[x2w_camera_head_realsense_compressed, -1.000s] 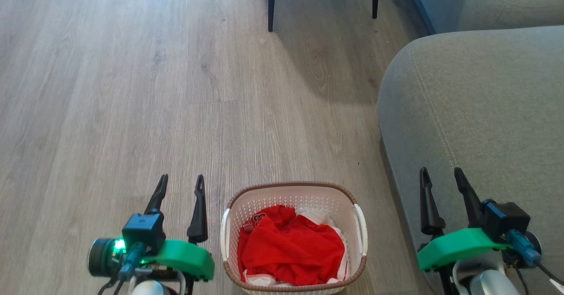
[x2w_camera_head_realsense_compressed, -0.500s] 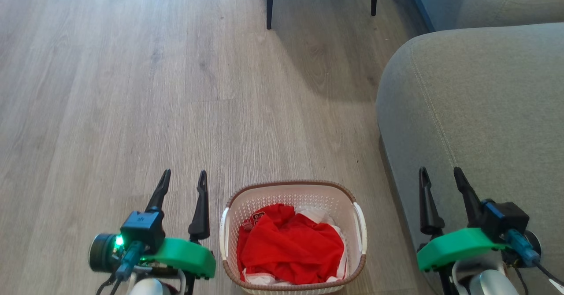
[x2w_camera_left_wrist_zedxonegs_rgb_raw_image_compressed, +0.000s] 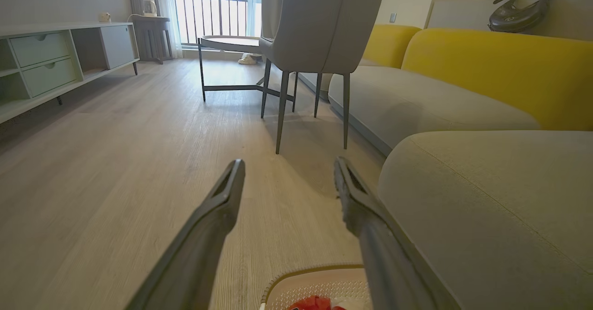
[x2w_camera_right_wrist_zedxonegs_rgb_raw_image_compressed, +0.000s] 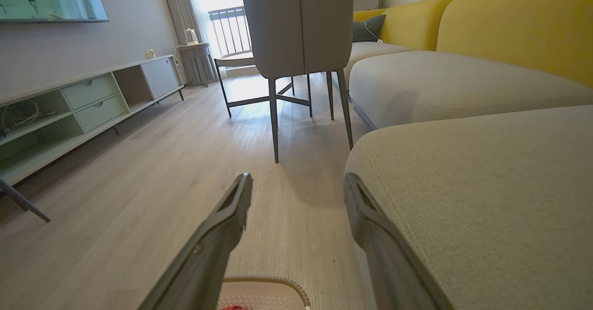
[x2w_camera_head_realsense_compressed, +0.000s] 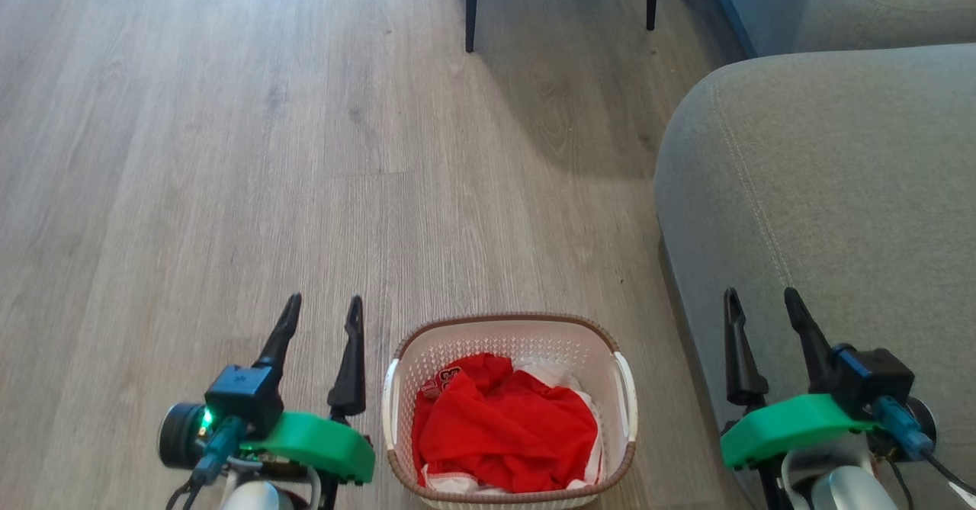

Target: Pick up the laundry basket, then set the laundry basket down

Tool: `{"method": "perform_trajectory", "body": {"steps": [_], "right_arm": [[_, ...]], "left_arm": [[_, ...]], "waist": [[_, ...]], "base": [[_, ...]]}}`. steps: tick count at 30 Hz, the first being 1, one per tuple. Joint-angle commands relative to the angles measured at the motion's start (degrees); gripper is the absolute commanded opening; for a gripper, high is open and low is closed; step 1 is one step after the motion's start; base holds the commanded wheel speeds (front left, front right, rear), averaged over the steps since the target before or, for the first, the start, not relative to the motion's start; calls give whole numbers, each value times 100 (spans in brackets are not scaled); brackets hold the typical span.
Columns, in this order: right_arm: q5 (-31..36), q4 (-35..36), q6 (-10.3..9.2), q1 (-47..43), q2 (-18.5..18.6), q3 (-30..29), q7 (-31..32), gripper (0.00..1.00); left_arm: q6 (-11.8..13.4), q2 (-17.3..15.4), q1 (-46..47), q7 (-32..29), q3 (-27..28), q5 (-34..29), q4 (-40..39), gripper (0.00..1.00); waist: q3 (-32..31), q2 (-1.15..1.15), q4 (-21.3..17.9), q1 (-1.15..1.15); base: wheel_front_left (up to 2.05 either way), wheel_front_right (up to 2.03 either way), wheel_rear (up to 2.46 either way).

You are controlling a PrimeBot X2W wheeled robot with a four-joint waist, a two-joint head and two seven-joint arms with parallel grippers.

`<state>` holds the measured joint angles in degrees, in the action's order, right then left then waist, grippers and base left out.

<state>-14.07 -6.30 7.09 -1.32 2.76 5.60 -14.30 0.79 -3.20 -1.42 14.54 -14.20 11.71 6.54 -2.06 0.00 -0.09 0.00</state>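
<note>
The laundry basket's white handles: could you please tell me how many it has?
2: the left handle of the laundry basket, beside the left gripper; the right handle, toward the sofa. None seems hidden.

Bare wooden floor (x2w_camera_head_realsense_compressed: 229, 152) lies open ahead of the left pincer (x2w_camera_head_realsense_compressed: 324, 300) and to its outer side. The laundry basket (x2w_camera_head_realsense_compressed: 509, 317) stands just beside its inner finger. A grey sofa (x2w_camera_head_realsense_compressed: 823, 190) crowds the right pincer (x2w_camera_head_realsense_compressed: 761, 294); chair legs (x2w_camera_head_realsense_compressed: 471, 7) stand well ahead.

Laundry basket (x2w_camera_head_realsense_compressed: 507, 338) on the floor (x2w_camera_head_realsense_compressed: 229, 152) between left hand (x2w_camera_head_realsense_compressed: 324, 299) and right hand (x2w_camera_head_realsense_compressed: 762, 293), sofa (x2w_camera_head_realsense_compressed: 823, 190) just right of it
</note>
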Motion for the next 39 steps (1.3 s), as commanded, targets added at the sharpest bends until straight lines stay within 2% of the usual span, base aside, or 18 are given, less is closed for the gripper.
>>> {"method": "perform_trajectory", "body": {"steps": [1, 22, 23, 27, 39], "right_arm": [[46, 206, 40, 255, 12, 136, -70, 100], [-28, 173, 40, 253, 12, 149, -70, 100], [-7, -9, 0, 0, 0, 12, 0, 0], [-21, -375, -1, -129, -15, 30, 17, 0], [-825, -405, 3, -50, 34, -28, 166, 0]], "left_arm": [[-40, 32, 201, 46, 210, 29, -199, 100], [-70, 32, 190, 46, 223, 35, -112, 100], [-52, 0, -2, 0, 9, 2, 48, 0], [-53, -4, -161, -20, -15, 17, 418, 0], [-121, -46, -82, -172, 126, 843, 438, 0]], "waist": [[-2, 0, 4, 0], [16, 0, 50, 0], [16, 0, 51, 0], [18, 0, 51, 0], [38, 0, 47, 0]], "base": [[0, 0, 0], [0, 0, 0], [0, 0, 0], [0, 0, 0], [0, 0, 0]]}}
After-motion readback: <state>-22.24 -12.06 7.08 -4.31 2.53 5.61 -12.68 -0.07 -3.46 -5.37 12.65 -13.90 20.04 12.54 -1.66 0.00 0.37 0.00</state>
